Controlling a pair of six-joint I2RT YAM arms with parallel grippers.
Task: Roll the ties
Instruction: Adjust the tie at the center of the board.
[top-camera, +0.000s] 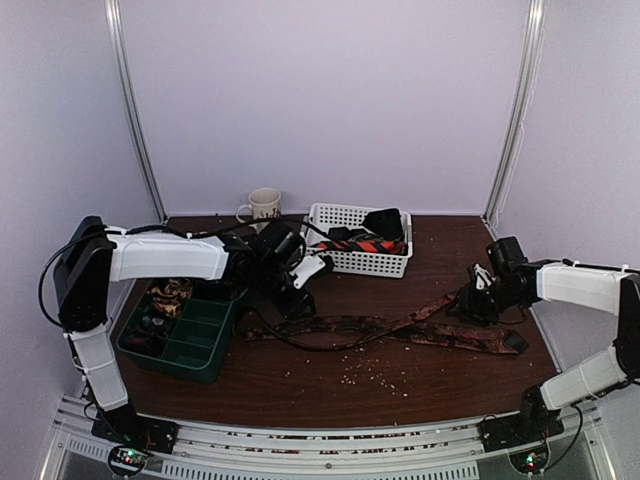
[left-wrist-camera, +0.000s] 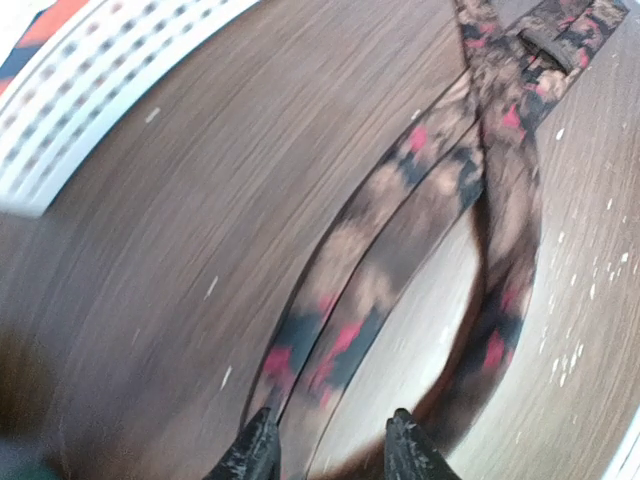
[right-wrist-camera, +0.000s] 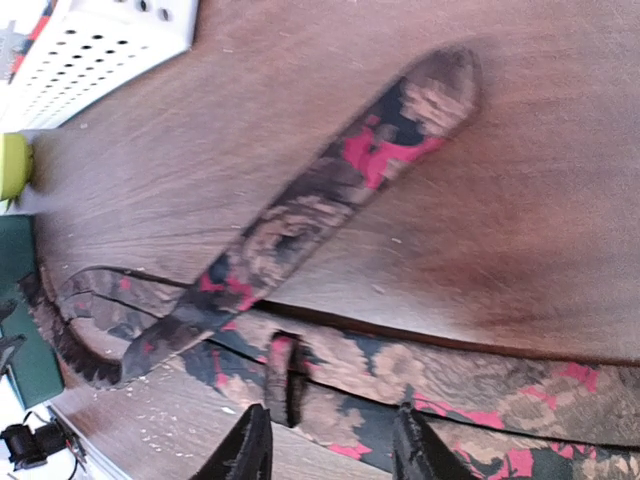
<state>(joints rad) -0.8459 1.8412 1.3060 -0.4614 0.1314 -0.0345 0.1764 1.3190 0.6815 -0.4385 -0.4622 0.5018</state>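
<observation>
Pale lilac walls enclose a dark brown wooden tabletop (top-camera: 400, 395). Seen from above, a long narrow fabric necktie (top-camera: 400, 328), brown with tan, black and red blotches, lies unrolled across the middle, folded back on itself, between the left tool (top-camera: 293, 305) and the right tool (top-camera: 470, 305). A white perforated plastic basket (top-camera: 345, 262) behind it holds an orange-red and navy striped tie (top-camera: 372, 243). A dark green compartment tray (top-camera: 190, 350) sits at the left.

From the left wrist, the left tool (left-wrist-camera: 335, 452) stands open just above the necktie (left-wrist-camera: 400, 250), whose two strands run side by side, then cross.

From the right wrist, the right tool (right-wrist-camera: 330, 455) is also open, gripping nothing. The necktie (right-wrist-camera: 330, 200) lies flat beneath it, its narrow end angled over the wide blade.
</observation>
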